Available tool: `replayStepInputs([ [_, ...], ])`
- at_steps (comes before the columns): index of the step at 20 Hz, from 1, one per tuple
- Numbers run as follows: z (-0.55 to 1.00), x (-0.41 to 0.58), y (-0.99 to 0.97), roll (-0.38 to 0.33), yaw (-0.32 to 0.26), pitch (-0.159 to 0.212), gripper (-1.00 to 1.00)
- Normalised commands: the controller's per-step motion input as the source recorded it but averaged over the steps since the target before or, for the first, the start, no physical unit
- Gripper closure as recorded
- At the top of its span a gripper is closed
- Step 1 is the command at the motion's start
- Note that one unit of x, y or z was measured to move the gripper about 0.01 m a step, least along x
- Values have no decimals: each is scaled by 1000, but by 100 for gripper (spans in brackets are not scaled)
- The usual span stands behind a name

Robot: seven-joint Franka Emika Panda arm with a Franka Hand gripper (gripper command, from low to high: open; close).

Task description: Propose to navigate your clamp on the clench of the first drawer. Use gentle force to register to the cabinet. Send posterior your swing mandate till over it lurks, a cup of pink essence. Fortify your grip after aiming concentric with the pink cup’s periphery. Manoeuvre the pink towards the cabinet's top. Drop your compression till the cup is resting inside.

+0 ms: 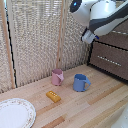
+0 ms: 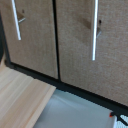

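The pink cup (image 1: 57,76) stands upright on the wooden table, to the exterior view's left of a blue mug (image 1: 80,82). My clamp (image 1: 88,38) hangs from the white arm high above the table, close to the cabinet (image 1: 111,65) and well above and to the right of the pink cup. It is too small there to read its jaws. The first drawer (image 1: 119,41) shows partly behind the arm, above the lower drawer (image 1: 109,60). The wrist view faces two brown drawer fronts with silver bar handles (image 2: 94,30) (image 2: 17,20); I cannot tell which is the top one. My fingers are out of that view.
A yellow block (image 1: 53,96) lies in front of the pink cup. A white patterned plate (image 1: 15,112) sits at the table's front left corner. A bamboo screen (image 1: 35,35) closes the back. The wrist view shows the table's edge (image 2: 22,95) beside the cabinet.
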Motion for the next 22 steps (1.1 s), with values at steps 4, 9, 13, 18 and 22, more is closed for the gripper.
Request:
replayStepInputs([
  [4, -7, -84, -249, -375, 106, 0, -100],
  [9, -19, 0, -299, -316, 113, 1, -100],
  [13, -85, 4, -349, -164, 93, 8, -100],
  [18, -118, 51, -405, -35, 75, 8, -100],
  [22, -39, 70, -447, -51, 4, 18, -100],
])
